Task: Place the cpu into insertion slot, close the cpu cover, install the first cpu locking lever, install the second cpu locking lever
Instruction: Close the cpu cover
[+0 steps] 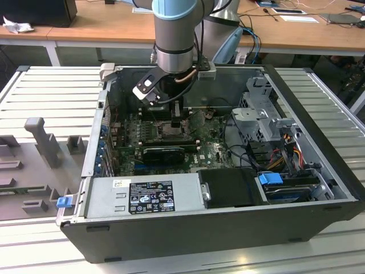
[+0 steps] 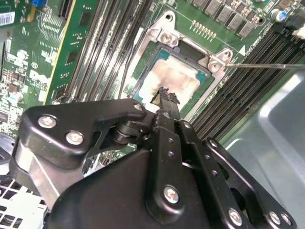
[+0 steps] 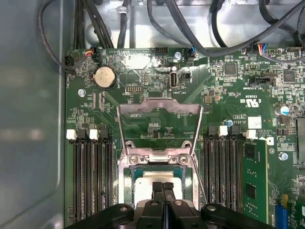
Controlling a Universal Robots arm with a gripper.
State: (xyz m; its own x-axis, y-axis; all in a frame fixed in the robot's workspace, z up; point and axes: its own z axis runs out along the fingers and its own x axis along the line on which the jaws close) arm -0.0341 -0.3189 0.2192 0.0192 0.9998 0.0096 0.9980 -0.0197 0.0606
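Gripper: fingers pressed together, empty, tips right above the cpu.
Cpu: flat in the slot, directly beneath the tips.
Cover: open, tilted up beyond the fingertips.

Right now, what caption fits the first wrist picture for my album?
The gripper, fingers together, hangs over the chip lying in its socket, with the metal cover flipped open.

The cpu lies in the insertion slot.
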